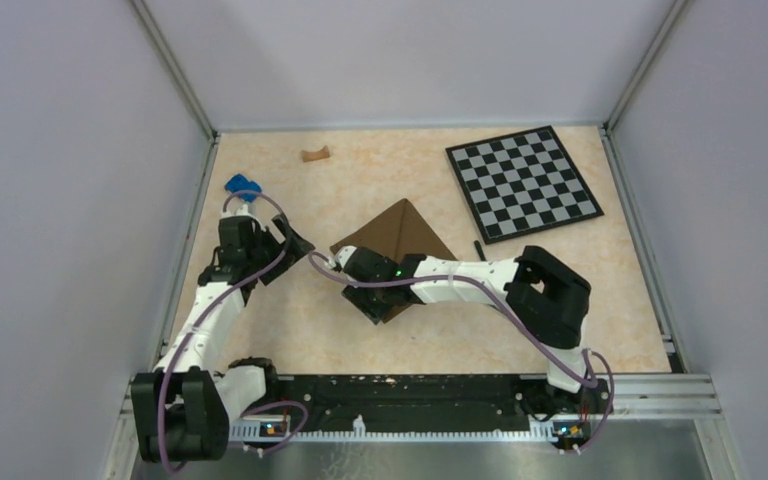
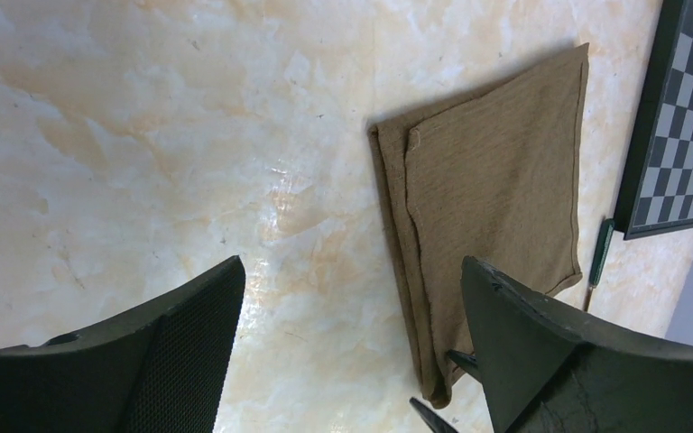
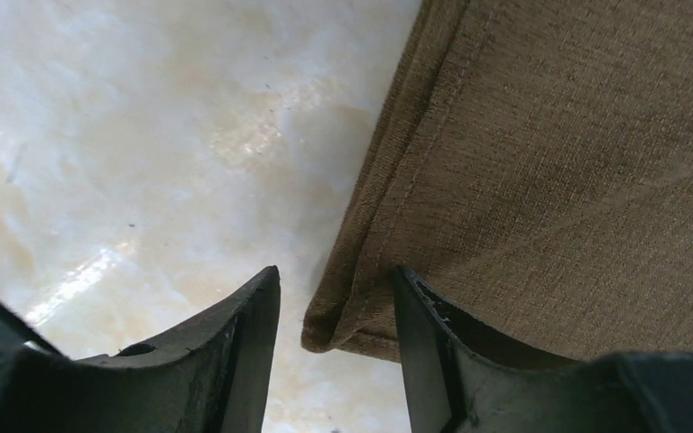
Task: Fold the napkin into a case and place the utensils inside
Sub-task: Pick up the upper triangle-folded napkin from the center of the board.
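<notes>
"While the right gripper [image 3: 336,275] hangs with its fingers spread astride a corner of the napkin [image 1: 400,235], how far along are we?"

"Early, I'd judge. The cloth lies doubled and flat, not yet a narrow strip. The left gripper [image 2: 352,271] is wide apart and empty, just left of the napkin."

"Utensils?"

"The knife [image 1: 479,248] lies just right of the napkin, outside it. No fork shows."

"And around?"

"A marbled beige table [image 1: 310,330], a checkerboard [image 1: 523,182] beyond the napkin, pale walls [image 1: 410,60] behind."

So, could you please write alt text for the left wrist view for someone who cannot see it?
A folded dark-brown napkin lies flat on the marbled tabletop, just ahead of the open left hand, whose two dark fingers frame the bottom of the view. A checkerboard shows at the upper right, with a slim dark utensil lying between it and the napkin.
</notes>
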Robot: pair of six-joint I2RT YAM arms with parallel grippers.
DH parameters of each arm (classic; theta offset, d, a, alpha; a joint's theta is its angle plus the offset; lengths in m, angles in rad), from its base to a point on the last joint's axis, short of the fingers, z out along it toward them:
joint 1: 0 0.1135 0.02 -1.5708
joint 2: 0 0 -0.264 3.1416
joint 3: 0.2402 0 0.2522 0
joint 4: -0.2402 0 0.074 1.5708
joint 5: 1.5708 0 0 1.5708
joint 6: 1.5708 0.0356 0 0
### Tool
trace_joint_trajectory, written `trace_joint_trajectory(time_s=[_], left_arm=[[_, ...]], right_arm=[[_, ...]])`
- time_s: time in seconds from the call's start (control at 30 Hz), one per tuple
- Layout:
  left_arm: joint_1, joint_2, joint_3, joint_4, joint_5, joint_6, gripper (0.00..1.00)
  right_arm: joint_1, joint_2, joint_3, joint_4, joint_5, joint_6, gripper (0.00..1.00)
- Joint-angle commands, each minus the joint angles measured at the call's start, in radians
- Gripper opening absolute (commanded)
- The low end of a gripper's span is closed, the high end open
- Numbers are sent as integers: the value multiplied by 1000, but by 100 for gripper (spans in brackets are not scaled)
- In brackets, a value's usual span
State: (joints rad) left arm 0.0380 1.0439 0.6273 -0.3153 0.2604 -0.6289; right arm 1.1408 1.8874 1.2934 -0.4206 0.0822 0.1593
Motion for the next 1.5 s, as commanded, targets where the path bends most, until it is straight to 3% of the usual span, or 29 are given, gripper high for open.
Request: trace_joint_trajectory(time_s=[0.0,0.13,0.33,0.5,0.57,0.7,0.8,0.93,1.07,1.3,1.47], left_arm=[[5,-8,-25,61,37,0,93],[4,4,-28,72,50,4,93],[5,10,-25,80,63,9,93],[6,14,-16,73,99,21,95],[5,23,-18,83,130,24,98],[4,90,-28,116,249,2,99],[2,138,-90,261,366,-93,99],[-23,193,-183,493,456,-261,99],[-89,260,-225,627,443,-401,99],[-181,326,-294,791,318,-594,84],[-207,396,-287,848,271,-616,70]], right_arm=[[2,31,45,-20,56,-28,47],[7,42,41,-15,78,-32,45],[13,69,33,-12,99,-38,51],[30,83,-14,23,193,-47,49],[31,80,-37,45,208,-43,41],[31,51,-54,73,235,-27,17],[31,17,-59,97,239,-23,0],[30,-26,-76,132,228,-14,0],[9,-80,-116,182,163,14,0],[-38,-152,-160,230,76,52,0],[-58,-176,-185,250,42,59,0]])
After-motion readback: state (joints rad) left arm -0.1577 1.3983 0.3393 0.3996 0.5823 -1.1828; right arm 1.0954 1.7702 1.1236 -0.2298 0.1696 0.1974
